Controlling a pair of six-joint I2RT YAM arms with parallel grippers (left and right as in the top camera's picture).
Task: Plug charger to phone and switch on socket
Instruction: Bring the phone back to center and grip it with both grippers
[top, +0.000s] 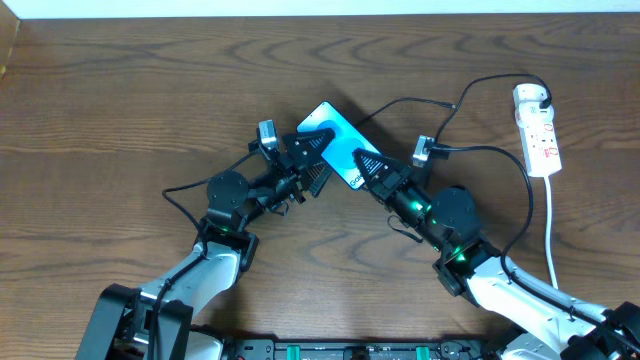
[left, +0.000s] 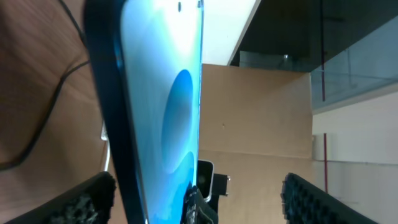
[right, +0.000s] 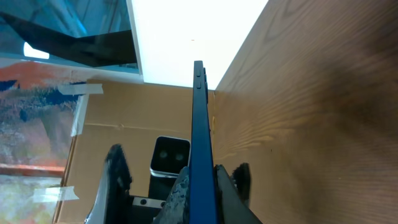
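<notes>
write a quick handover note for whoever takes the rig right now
right gripper: shut on the phone, holding it tilted on edge.
left gripper: open, jaws wide either side of the phone, not clamped.
charger: its white adapter sits in the end of the socket at the table's right; the cable lies on the table behind the phone. The tip is not seated.
done: adapter in socket, phone gripped.
left: finish the plug-in, then press the socket's switch; its state is unreadable here.
</notes>
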